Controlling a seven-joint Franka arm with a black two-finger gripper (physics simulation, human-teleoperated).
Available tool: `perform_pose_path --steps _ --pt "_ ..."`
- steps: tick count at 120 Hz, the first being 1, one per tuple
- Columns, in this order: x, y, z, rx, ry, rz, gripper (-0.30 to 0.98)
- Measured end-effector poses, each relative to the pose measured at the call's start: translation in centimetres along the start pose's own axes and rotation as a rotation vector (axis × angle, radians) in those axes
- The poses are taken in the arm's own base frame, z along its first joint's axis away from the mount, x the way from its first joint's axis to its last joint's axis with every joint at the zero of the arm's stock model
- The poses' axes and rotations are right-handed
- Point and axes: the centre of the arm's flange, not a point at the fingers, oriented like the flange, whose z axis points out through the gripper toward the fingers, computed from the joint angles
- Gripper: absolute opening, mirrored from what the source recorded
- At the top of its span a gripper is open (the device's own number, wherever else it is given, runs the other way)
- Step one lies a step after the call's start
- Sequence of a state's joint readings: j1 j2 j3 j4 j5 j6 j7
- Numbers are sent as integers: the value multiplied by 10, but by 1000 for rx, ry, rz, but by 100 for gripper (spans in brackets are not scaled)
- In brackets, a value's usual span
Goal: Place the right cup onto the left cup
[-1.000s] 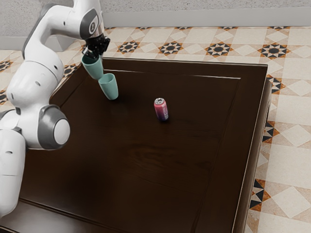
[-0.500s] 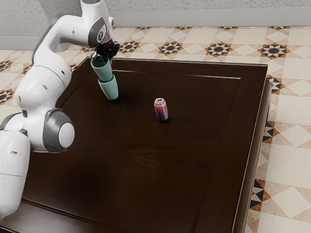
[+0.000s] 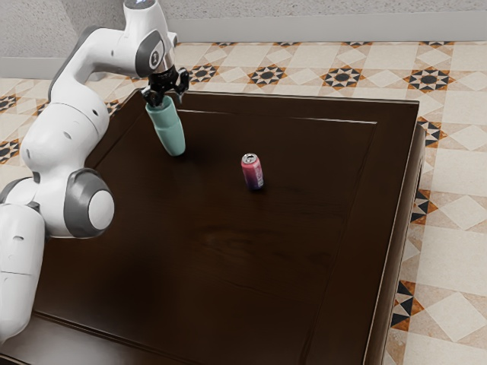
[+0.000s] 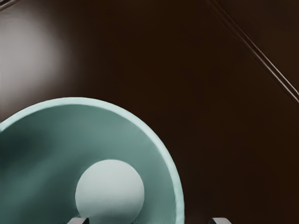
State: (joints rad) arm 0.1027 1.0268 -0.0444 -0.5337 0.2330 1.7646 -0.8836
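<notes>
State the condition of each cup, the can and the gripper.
Upper cup: upright, empty, nested partway in the lower cup.
Lower cup: upright on the table, the upper cup in its mouth.
Can: upright.
Gripper: open.

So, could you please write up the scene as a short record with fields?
upper cup: teal, mouth up, its lower part inside the lower cup
lower cup: teal, standing on the table
can: pink and purple, upright, apart from the cups
hand: open, fingers spread, at the upper cup's rim
table: dark brown, with a paneled top
task status: one cup stacked in the other
</notes>
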Motion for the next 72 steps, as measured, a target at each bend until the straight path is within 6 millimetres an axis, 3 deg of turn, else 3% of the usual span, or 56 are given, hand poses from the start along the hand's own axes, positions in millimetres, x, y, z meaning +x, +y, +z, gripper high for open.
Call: perform_pose_path --steps 30,41,52,58,66,72 --pt "3 -2 -15 -7 5 4 57" --pt "6 -5 -45 -21 23 2 60" --pt "5 -11 -88 -24 37 13 63" --pt "-10 -17 -136 -23 35 52 64" --pt "-49 -33 -206 -33 18 148 65" --pt "-98 -41 -253 -46 -2 278 65"
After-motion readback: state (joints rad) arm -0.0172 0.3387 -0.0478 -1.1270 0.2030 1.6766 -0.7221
